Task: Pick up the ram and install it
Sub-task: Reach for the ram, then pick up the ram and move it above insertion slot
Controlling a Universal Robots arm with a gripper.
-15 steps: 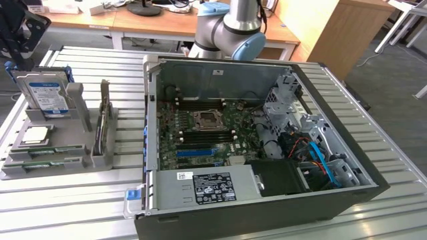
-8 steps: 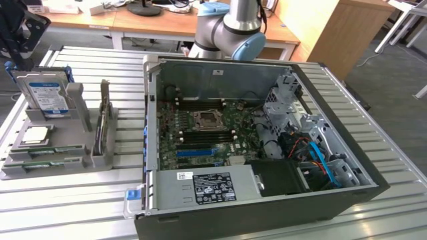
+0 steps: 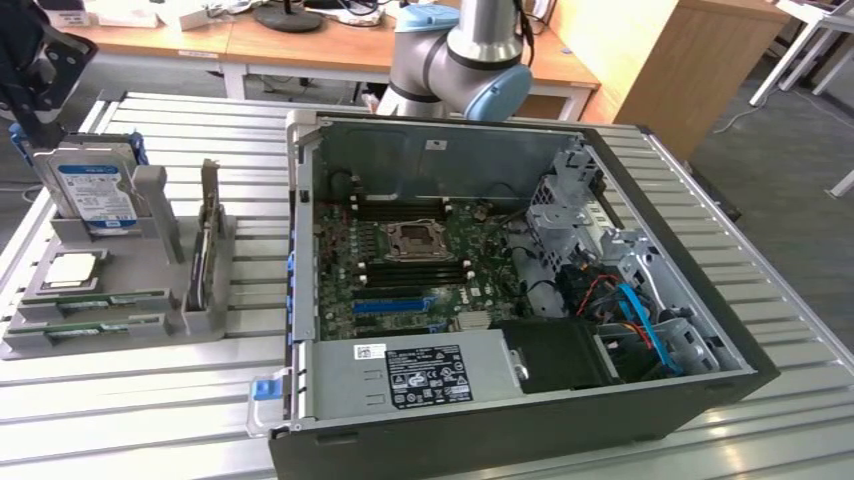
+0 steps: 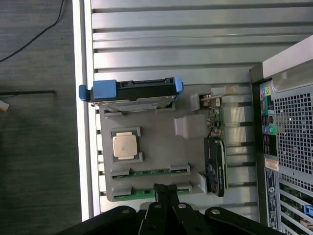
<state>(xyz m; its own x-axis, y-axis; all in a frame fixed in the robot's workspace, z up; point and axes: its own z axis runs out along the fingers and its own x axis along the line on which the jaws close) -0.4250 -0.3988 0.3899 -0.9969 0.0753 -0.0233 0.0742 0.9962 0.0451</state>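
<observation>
Ram [image 4: 138, 192] directly under grpr [image 4: 166, 188]

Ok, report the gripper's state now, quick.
Gripper: shut, nothing visibly held; it is poised over the ram lying in the gray holder.

The table [image 3: 147, 420] is pale silver-grey, striped by its ribbed slats. The tray [image 3: 120, 345] is plain grey and the ram [image 3: 96, 302] green. The hard drive [image 3: 94, 190] has blue brackets and a white-and-blue label. The computer case [image 3: 534, 450] is black, its motherboard [image 3: 400, 260] dark green with two blue slots [image 3: 391, 303]. The claw [image 4: 166, 190] is black; the arm [image 3: 461, 50] is grey with light-blue caps.
</observation>
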